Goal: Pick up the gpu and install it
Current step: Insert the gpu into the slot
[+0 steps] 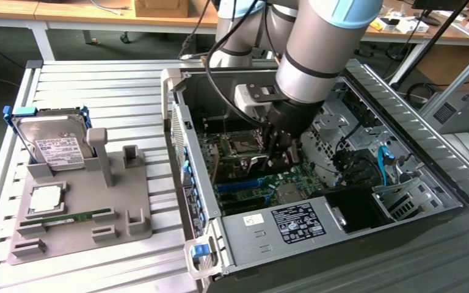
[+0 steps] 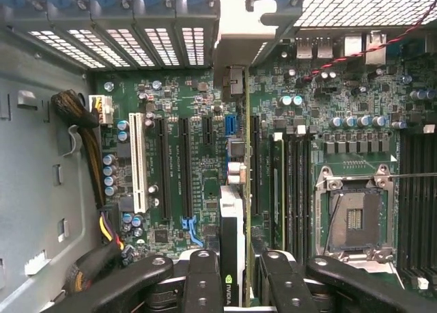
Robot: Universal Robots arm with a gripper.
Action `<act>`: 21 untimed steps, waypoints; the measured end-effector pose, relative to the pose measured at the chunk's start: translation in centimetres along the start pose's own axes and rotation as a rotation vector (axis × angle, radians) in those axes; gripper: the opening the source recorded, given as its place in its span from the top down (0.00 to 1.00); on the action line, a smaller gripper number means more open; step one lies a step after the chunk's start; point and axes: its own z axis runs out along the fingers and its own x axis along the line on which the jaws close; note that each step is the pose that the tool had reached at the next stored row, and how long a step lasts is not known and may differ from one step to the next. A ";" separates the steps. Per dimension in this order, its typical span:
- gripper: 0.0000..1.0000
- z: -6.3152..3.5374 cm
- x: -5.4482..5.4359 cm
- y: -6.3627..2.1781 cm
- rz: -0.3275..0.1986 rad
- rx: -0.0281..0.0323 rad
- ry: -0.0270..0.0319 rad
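Inside the open computer case (image 1: pixel 397 104), my gripper (image 2: pixel 235 282) is opening around the gpu (image 2: pixel 232 217). The gpu is a thin dark card seen edge-on, standing upright between the black fingers (image 2: pixel 205 279). Its silvery bracket (image 2: pixel 235 46) reaches to the row of rear slot covers. The card runs along the motherboard (image 2: pixel 184 101), between the long black expansion slots (image 2: pixel 186 166) and the memory slots beside the CPU socket (image 2: pixel 355 217). I cannot tell whether its lower edge sits in a slot. In the exterior view, the gripper (image 1: pixel 279 149) hangs low over the board with the gpu (image 1: pixel 259 162) between its fingers.
On the exterior view's left a grey fixture (image 1: pixel 80 232) carries a silver hard drive (image 1: pixel 54 143), a CPU (image 1: pixel 46 198) and a green memory stick (image 1: pixel 65 218). Inside the case are a power supply (image 1: pixel 287 223), a cable bundle (image 2: pixel 89 156) and a white slot (image 2: pixel 138 162).
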 end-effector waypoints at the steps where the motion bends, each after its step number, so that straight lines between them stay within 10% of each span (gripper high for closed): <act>1: 0.73 0.00 0.1 0.00 0.000 0.0001 -0.0001; 21: 0.73 0.87 0.4 0.76 0.000 0.0000 0.0025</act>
